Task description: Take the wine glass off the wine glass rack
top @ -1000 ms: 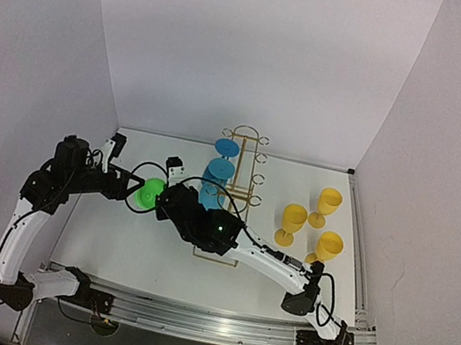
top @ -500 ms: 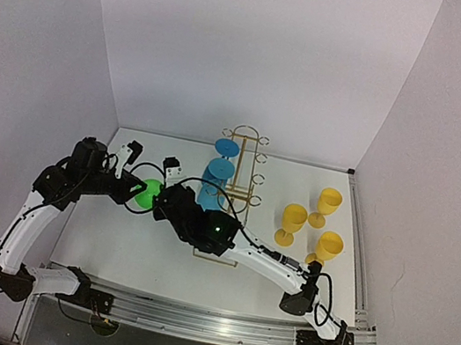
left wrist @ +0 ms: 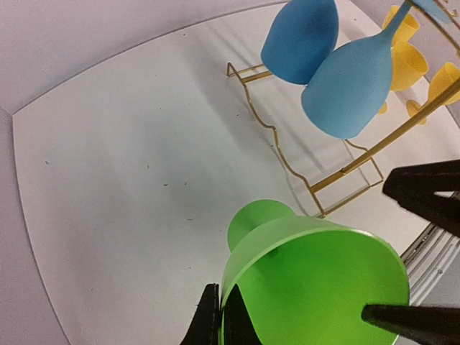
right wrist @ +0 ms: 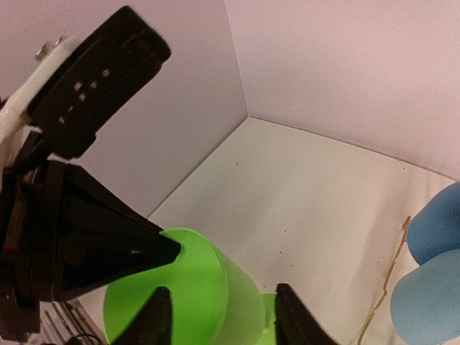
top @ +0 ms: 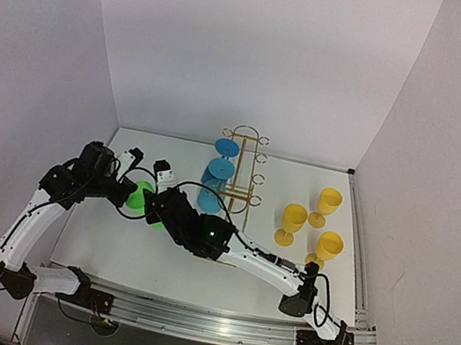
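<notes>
Left end effector (left wrist: 219,298) clamps the rim of the green wine glass (left wrist: 309,280); right end effector (right wrist: 219,295), seemingly parted, should back straight off, sparing the wine glass rack (left wrist: 345,170).

The wine glass rack (top: 244,197) ran from 6 to 12 o'clock on the table (top: 102,244), with two hanging glasses (top: 220,171) on its 9 o'clock side. The wine glass (top: 141,196) was off it, farther toward 9 o'clock, between the left gripper (top: 133,180) and the right gripper (top: 156,206). Three standing glasses (top: 294,218) stood at the rack's 3 o'clock.
</notes>
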{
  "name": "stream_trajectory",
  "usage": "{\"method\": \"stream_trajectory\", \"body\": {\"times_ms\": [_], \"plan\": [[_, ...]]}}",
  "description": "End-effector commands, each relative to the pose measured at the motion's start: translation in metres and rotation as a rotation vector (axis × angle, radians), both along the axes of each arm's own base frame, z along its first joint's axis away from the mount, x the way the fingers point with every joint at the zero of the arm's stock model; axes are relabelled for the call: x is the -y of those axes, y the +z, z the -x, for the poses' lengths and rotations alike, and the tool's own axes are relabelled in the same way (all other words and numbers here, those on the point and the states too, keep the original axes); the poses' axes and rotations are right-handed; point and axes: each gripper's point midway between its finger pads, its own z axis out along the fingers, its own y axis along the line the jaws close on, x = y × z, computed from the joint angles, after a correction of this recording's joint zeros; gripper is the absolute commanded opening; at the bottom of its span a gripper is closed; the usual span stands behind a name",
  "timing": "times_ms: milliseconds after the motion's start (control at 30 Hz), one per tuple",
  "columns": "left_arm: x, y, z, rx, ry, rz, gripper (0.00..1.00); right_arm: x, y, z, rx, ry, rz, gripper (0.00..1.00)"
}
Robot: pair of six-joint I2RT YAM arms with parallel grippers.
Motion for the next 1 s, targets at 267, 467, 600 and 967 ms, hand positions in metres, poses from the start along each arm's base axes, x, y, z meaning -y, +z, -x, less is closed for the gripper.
{"method": "stream_trajectory", "body": {"times_ms": [267, 467, 600, 967], "plan": [[-0.067, -0.054, -0.100, -0.041, 0.152, -0.134, 0.00, 0.050, 0.102, 0.011, 0.114, 0.012, -0.107, 0.59], [-0.097, -0.073, -0.152, -0.060, 0.227, -0.142, 0.00, 0.072, 0.113, 0.013, 0.129, -0.014, -0.097, 0.60], [-0.111, -0.090, -0.174, -0.083, 0.270, -0.141, 0.00, 0.081, 0.116, 0.014, 0.130, -0.022, -0.093, 0.60], [-0.123, -0.126, -0.197, -0.109, 0.263, -0.220, 0.00, 0.089, 0.114, 0.014, 0.133, -0.036, -0.076, 0.60]]}}
